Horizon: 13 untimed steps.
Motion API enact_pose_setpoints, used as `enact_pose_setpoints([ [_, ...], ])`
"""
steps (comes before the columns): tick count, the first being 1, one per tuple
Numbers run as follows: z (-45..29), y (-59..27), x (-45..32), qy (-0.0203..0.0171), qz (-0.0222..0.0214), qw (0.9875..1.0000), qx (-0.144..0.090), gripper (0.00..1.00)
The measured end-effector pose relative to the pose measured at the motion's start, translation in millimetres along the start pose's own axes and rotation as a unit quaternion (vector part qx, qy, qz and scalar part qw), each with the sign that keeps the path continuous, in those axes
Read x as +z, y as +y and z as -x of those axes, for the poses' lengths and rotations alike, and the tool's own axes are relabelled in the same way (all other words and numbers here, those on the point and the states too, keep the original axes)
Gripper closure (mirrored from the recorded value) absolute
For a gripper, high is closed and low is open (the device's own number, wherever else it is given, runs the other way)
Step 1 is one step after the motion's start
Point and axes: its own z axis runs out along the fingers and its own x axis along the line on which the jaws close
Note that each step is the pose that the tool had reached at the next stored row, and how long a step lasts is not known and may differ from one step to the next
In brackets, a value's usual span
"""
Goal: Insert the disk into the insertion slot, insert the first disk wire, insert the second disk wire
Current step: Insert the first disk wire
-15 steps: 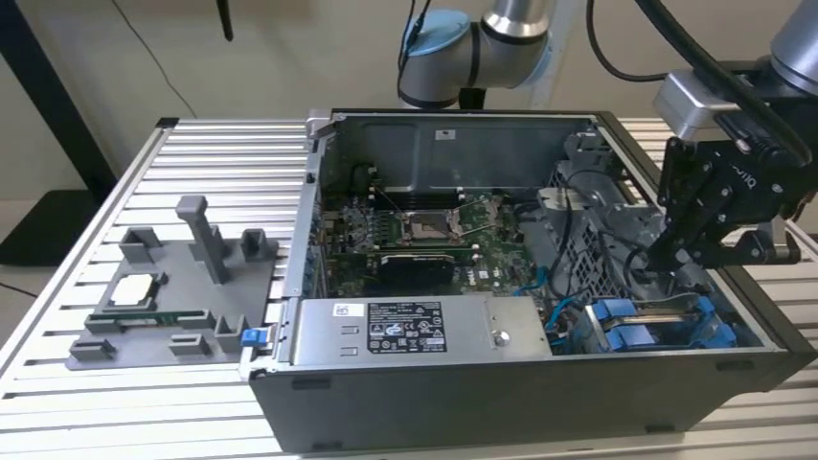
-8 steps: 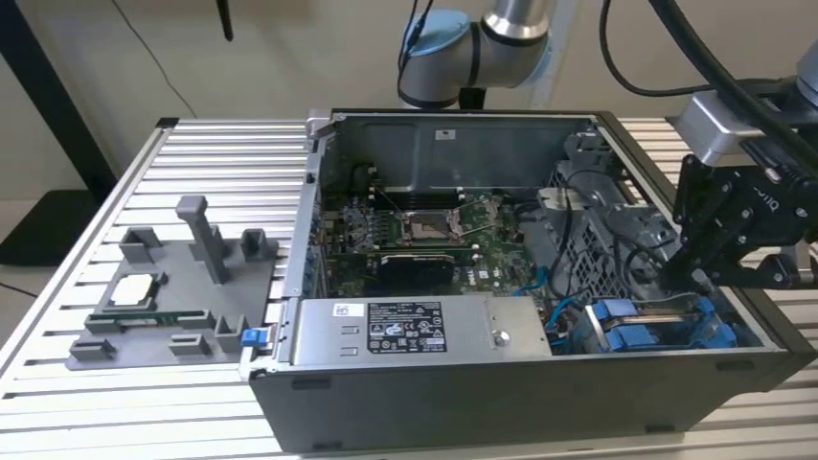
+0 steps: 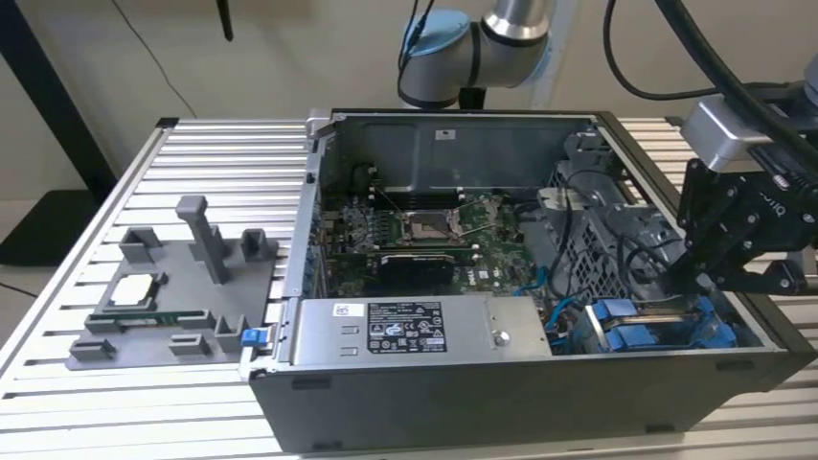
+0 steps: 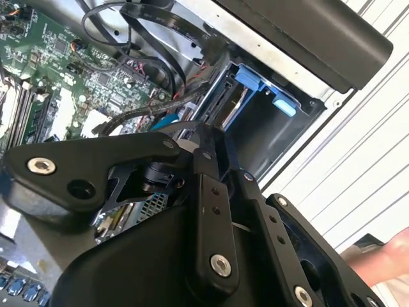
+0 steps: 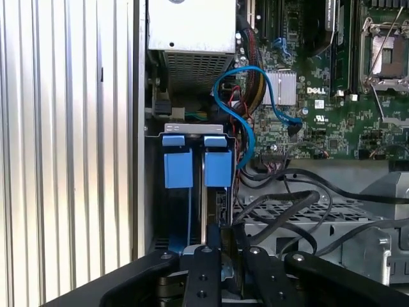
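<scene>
disk (image 4: pixel 231 110): mostly hidden in insertion slot (image 5: pixel 185 128), just thin edge vis.
hand (image 4: pixel 383 259): cut off at pic edge, second wrist view
arm (image 3: pixel 511 24): upper pt cut off, exterior view

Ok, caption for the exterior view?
Pincer at the blue-tabbed insertion slot inside the open computer case on a slatted table.

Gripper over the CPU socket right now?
No: in the exterior view the gripper is at the blue-tabbed insertion slot, to the exterior view's right of the socket.
</scene>
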Motion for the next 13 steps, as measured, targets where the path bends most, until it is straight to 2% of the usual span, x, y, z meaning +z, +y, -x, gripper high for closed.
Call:
enact_pose_setpoints([
  [9, -1.0, -0.5, 1.6, 0.0, 0.0, 1.0, 0.0, 1.0],
  [13, -1.5, -1.2, 6.2, 0.0, -0.0033, 1.0, 0.0, 1.0],
])
